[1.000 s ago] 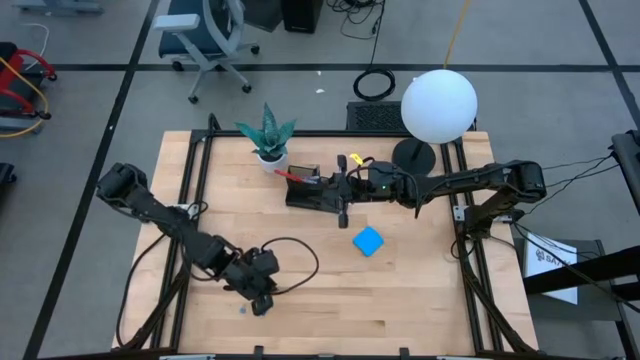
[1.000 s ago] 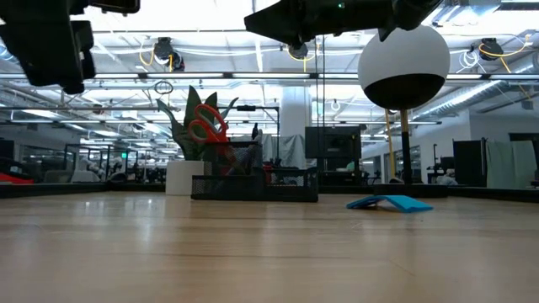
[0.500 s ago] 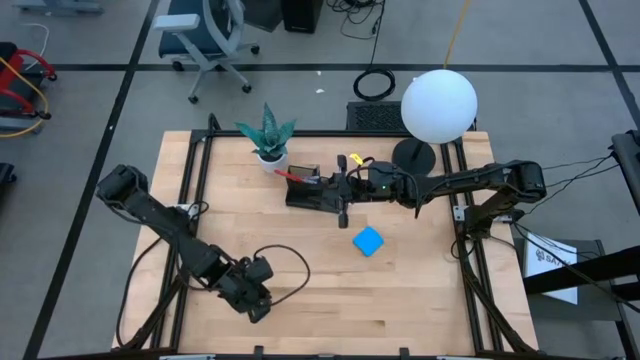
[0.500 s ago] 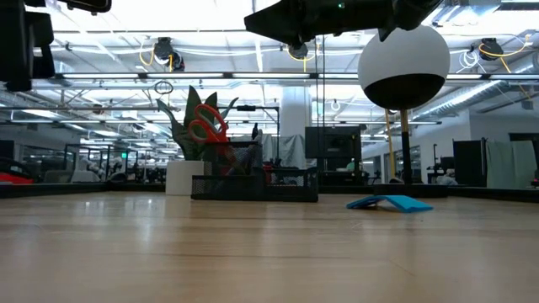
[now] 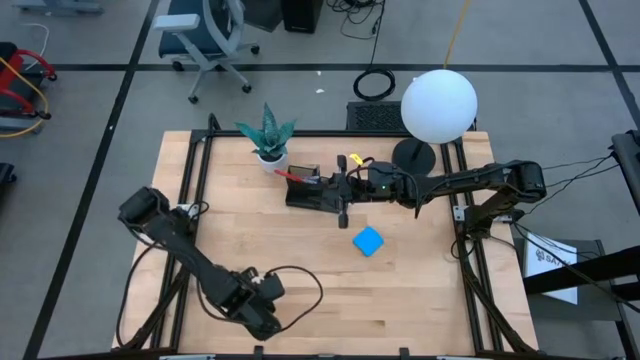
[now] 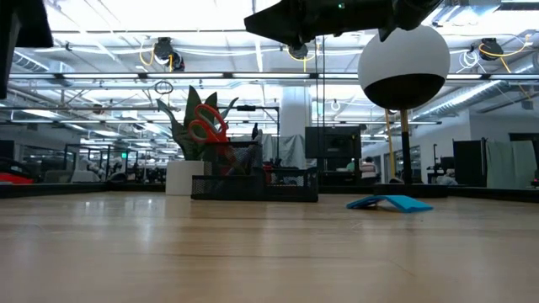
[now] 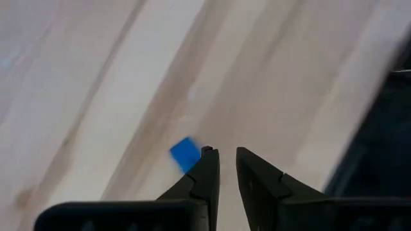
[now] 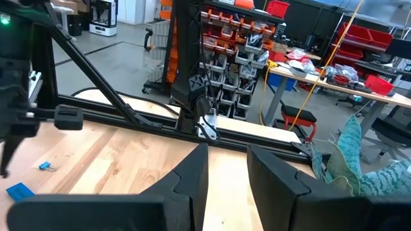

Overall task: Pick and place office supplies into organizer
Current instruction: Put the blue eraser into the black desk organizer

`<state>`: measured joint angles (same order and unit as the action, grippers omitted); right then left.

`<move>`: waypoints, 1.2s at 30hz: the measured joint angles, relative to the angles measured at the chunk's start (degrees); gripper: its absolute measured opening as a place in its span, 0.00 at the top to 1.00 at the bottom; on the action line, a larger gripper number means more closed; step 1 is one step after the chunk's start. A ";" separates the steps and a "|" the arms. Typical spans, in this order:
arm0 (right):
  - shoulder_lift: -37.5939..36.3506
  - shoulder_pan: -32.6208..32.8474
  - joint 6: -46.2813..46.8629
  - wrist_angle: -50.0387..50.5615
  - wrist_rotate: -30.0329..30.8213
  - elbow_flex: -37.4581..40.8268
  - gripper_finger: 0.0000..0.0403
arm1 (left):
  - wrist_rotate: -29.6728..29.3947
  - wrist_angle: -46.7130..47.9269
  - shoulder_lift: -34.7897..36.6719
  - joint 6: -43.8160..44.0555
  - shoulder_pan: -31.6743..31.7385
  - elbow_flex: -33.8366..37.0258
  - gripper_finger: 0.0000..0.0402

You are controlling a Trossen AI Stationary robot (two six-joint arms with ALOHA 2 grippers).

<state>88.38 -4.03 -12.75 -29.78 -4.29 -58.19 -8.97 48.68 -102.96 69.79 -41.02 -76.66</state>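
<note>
The tiny blue block (image 7: pixel 185 154) lies flat on the wood. My left gripper (image 7: pixel 227 151), also seen near the table's near edge (image 5: pixel 265 324), points down beside it. A narrow gap shows between its fingers, with nothing in it. The black organizer (image 5: pixel 312 190) stands at the middle far side, with red-handled scissors (image 6: pixel 206 123) upright in it. My right gripper (image 8: pixel 228 151) hovers level above the organizer (image 6: pixel 253 182), open and empty. The blue notepad (image 5: pixel 368 241) lies flat on the table, right of centre.
A green potted plant (image 5: pixel 268 135) stands left of the organizer at the far edge. A lamp with a white globe (image 5: pixel 438 104) stands on a round black base (image 5: pixel 412 155) at the far right. A black cable (image 5: pixel 295 278) loops from the left arm over bare wood.
My left gripper has moved toward the table's near edge, and the arm has stretched out behind it. In the low view it has slid out at the upper left corner.
</note>
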 joint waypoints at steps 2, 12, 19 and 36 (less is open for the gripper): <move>0.00 0.00 0.00 0.06 0.00 0.00 0.75 | 0.32 1.96 -1.17 1.29 -0.11 -0.46 0.85; 0.00 0.02 0.04 0.10 0.00 0.00 0.75 | 2.80 2.36 -2.73 2.16 -0.63 1.73 0.85; 0.00 0.02 0.05 0.10 -0.01 0.00 0.75 | 4.58 2.10 -2.73 5.18 -0.69 4.11 0.80; 0.00 0.42 -0.09 0.06 -0.22 0.00 0.75 | 0.71 -4.86 -2.70 11.38 -0.71 5.66 0.45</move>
<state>88.38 -3.62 -12.84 -29.71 -4.51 -58.19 -8.25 43.82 -105.67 81.17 -41.74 -71.00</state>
